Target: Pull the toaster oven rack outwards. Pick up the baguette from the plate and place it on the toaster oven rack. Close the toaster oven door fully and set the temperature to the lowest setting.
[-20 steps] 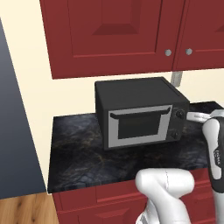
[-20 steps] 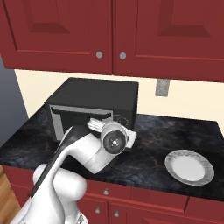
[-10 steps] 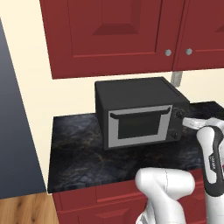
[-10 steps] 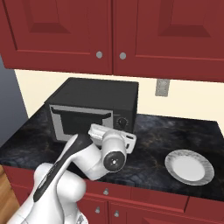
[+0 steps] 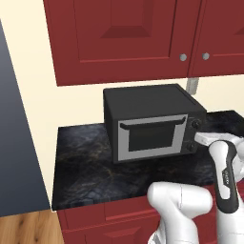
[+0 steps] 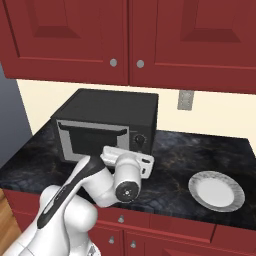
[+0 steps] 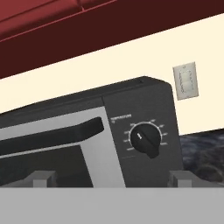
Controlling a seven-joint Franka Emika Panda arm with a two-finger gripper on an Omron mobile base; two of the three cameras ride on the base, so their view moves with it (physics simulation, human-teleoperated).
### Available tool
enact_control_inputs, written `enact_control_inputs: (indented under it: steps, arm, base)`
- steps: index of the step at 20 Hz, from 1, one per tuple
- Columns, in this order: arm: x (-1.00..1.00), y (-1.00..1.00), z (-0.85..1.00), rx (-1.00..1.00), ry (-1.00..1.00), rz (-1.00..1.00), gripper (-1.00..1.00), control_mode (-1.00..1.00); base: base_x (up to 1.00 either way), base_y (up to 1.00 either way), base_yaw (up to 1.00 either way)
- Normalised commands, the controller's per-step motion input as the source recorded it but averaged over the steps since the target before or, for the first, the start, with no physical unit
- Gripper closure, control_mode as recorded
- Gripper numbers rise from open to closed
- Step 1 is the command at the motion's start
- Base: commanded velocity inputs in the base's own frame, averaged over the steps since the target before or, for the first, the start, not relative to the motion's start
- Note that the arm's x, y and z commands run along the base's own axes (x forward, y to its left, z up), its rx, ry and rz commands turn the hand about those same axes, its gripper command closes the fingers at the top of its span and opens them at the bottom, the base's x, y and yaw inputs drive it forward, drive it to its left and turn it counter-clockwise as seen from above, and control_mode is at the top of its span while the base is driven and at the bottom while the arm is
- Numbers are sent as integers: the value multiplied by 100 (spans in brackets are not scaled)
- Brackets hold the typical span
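The black toaster oven [image 5: 151, 121] stands on the dark counter, and its silver toaster oven door [image 5: 151, 137] is shut, handle bar along the top. The toaster oven rack and the baguette are hidden. My gripper [image 7: 110, 180] is open and empty, its tips wide apart just in front of the oven's right-hand knob panel. In the hand view the upper knob [image 7: 146, 140] lies between and above the two fingertips [image 7: 42, 178]. From the left base view, the gripper [image 5: 202, 138] hangs between the two knobs [image 5: 194, 124]. The right base view has the white hand [image 6: 127, 161] below the knob [image 6: 139, 141].
A white plate [image 6: 216, 190] lies bare on the counter to the oven's right. Red wall cabinets [image 6: 125, 35] hang above, and a wall outlet [image 6: 185, 100] sits behind the oven. The counter's front edge [image 5: 119, 198] runs just before my arm.
The hand has moved down and in toward the oven's knob panel. The oven and the plate have not moved, and the gripper has stayed open.
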Motion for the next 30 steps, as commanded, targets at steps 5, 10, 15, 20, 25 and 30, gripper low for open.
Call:
enact_control_inputs:
  steps: [5,10,15,20,25,30]
  arm:
    - [7,-1,0,0,0,0,-100,-100]
    - [6,-11,0,0,0,0,-100,-100]
    - [9,-32,-4,0,0,0,-100,-100]
    - [1,0,-5,0,0,0,-100,-100]
    - [12,-7,-1,0,0,0,-100,-100]
    - [16,-6,0,0,0,0,-100,-100]
  base:
    - [0,0,0]
    - [0,0,0]
    - [0,0,0]
    - [0,0,0]
    - [0,0,0]
    - [0,0,0]
